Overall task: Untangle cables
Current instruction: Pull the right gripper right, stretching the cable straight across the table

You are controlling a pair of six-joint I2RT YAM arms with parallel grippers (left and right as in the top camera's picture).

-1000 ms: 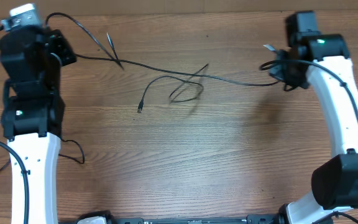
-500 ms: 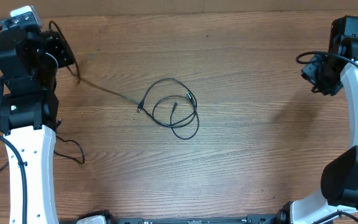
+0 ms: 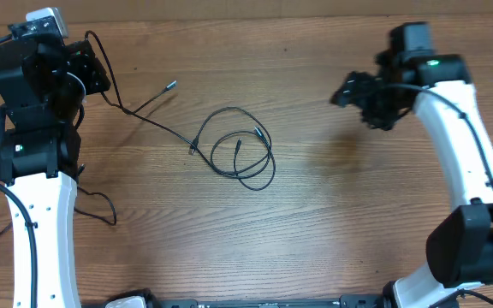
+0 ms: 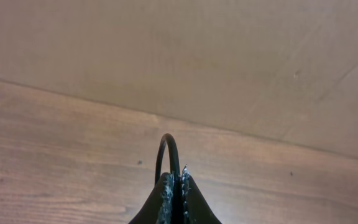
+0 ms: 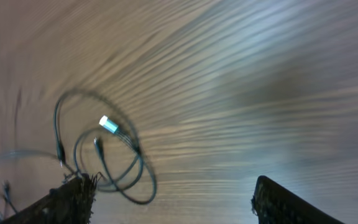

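Thin black cables (image 3: 242, 156) lie coiled in loose overlapping loops at the table's centre. One strand runs from the coil up-left to my left gripper (image 3: 91, 73), and a plug end (image 3: 171, 85) lies free beside that strand. In the left wrist view my left gripper (image 4: 174, 179) is shut on a small loop of cable (image 4: 166, 144). My right gripper (image 3: 346, 92) hovers to the right of the coil, open and holding nothing. The blurred right wrist view shows its fingers (image 5: 73, 194) spread wide, with the cable coil (image 5: 104, 152) ahead on the left.
The wooden table (image 3: 315, 222) ends at a plain cardboard-coloured wall (image 4: 229, 62) behind the left gripper. Thicker black arm wires (image 3: 97, 210) trail beside the left arm's base. Both arm bases stand at the near edge.
My right gripper opened and let go of the cable, which sprang back into a coil at the centre. The right arm swung right, then back left. The left gripper stayed shut on its strand.
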